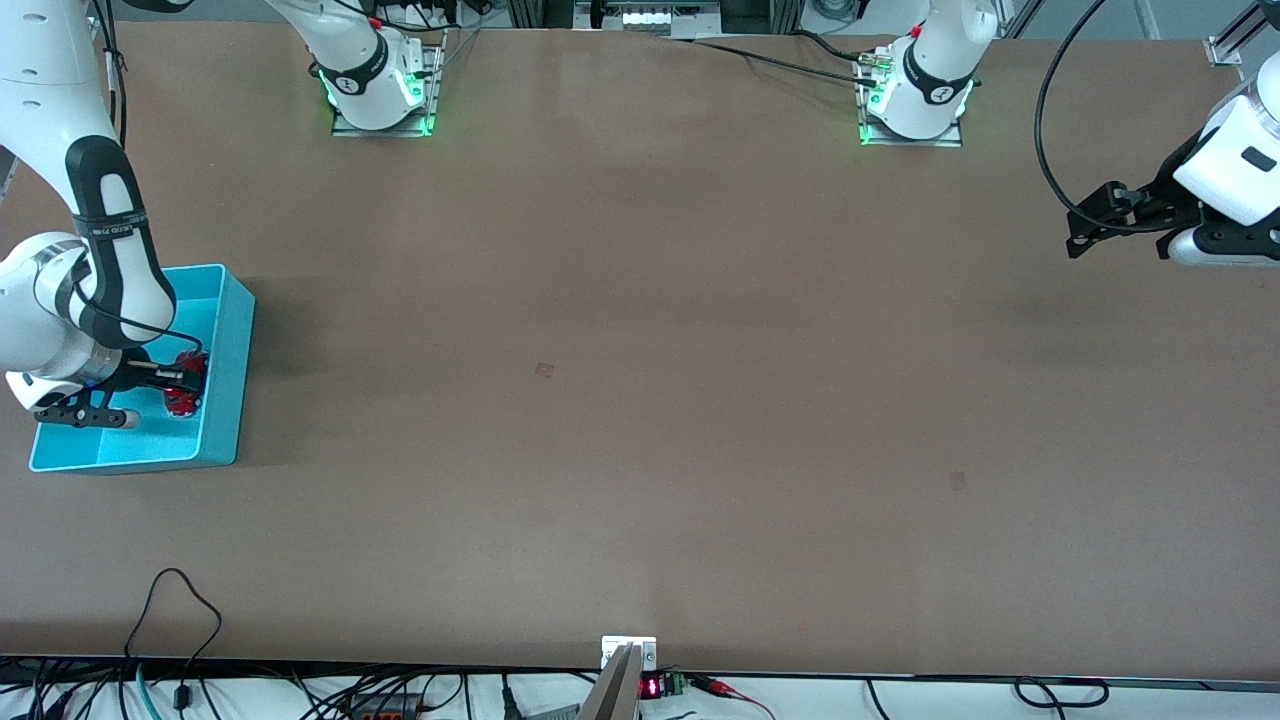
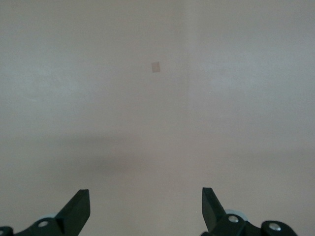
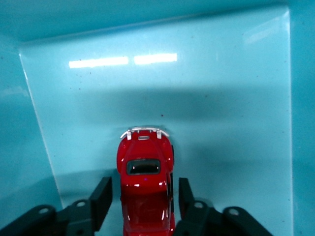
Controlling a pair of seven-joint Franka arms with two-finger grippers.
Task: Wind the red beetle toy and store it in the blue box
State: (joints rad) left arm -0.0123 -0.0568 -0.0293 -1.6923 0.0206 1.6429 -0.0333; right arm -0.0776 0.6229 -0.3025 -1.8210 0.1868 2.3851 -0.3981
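Observation:
The red beetle toy [image 1: 186, 386] [image 3: 144, 160] sits on the floor of the blue box [image 1: 236, 350] [image 3: 147, 83], which stands at the right arm's end of the table. My right gripper [image 1: 176, 384] [image 3: 144, 188] reaches down into the box and straddles the car. Its fingers [image 3: 102, 196] stand apart from the car's sides with a narrow gap on each side, so it is open. My left gripper [image 1: 1088, 222] [image 2: 146, 199] waits in the air over bare table at the left arm's end, open and holding nothing.
The brown table [image 1: 640, 400] carries two small square marks [image 1: 544, 369] [image 1: 957, 481]. Cables [image 1: 180, 600] and a small device [image 1: 628, 655] lie along the table's edge nearest the front camera. The two arm bases [image 1: 380, 90] [image 1: 915, 100] stand along the edge farthest from it.

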